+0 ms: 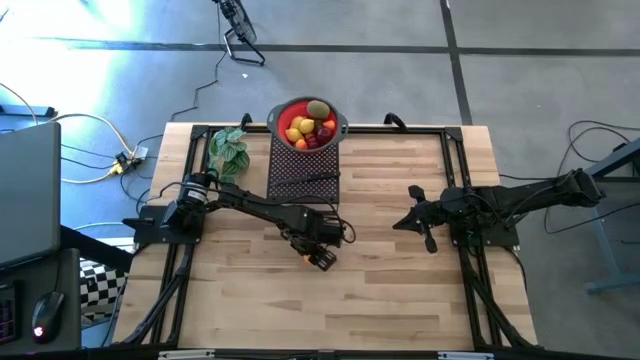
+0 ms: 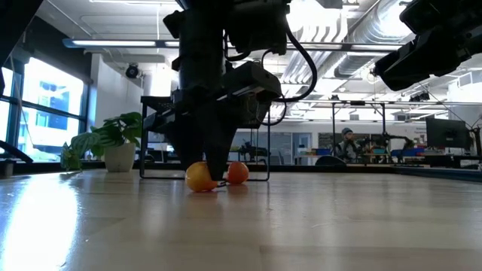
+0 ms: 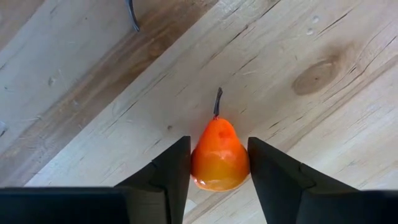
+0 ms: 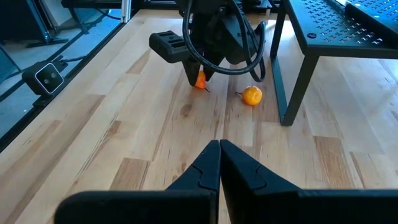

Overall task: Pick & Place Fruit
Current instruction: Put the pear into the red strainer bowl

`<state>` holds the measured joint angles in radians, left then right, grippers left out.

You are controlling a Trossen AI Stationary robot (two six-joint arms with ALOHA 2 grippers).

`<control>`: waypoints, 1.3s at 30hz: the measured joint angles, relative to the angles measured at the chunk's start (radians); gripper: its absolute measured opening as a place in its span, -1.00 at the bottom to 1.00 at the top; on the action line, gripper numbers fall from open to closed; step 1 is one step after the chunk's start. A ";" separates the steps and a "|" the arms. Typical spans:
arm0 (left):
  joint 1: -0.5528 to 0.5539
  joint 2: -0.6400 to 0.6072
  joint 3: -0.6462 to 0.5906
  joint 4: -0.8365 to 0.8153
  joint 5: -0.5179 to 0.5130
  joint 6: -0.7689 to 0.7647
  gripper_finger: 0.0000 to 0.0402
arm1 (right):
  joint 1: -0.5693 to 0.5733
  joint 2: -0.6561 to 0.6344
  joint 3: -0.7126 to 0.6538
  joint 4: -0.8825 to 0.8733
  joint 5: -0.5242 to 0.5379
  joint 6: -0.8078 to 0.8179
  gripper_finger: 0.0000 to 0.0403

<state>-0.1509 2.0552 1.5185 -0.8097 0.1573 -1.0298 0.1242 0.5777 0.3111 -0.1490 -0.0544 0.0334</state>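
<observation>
A small orange pear (image 3: 219, 155) with a dark stem lies on its side on the wooden table (image 1: 400, 300), left of centre. My left gripper (image 3: 219, 140) points steeply down over it, a finger on each side. In the low view the pear (image 2: 199, 178) shows beside the dark finger. A small round orange fruit (image 4: 252, 96) lies on the table close by, toward the far side. A grey bowl with a red inside (image 1: 308, 125) at the far edge holds several fruits. My right gripper (image 4: 219, 149) hovers shut at the table's right, touching nothing. My left gripper has the pear's wide lower body (image 3: 198, 167) between its two fingers, one on each opposite side. The fingers come from above, pointing steeply down. The pear rests on the table, its stem end (image 3: 217, 102) pointing away from the fingers.
A black perforated rack (image 1: 303, 170) stands just behind the left gripper, in front of the bowl. A green leafy plant (image 1: 228, 148) sits at the far left corner. Bare wood lies toward the near edge and between the two arms.
</observation>
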 joint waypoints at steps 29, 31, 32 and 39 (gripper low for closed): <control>0.000 0.000 0.000 0.000 0.016 0.015 -0.27 | 0.000 0.000 0.000 0.004 0.003 -0.003 -0.99; 0.000 0.000 0.000 0.000 0.008 0.008 -0.27 | 0.000 0.000 0.000 0.004 0.003 -0.004 -0.99; 0.000 0.000 0.000 0.000 0.008 0.008 -0.27 | 0.000 0.000 0.000 0.004 0.003 -0.004 -0.99; 0.000 0.000 0.000 0.000 0.008 0.030 -0.27 | 0.000 0.000 0.000 0.003 0.003 -0.004 -0.99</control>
<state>-0.1509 2.0552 1.5181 -0.8097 0.1654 -0.9993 0.1239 0.5777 0.3111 -0.1458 -0.0513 0.0296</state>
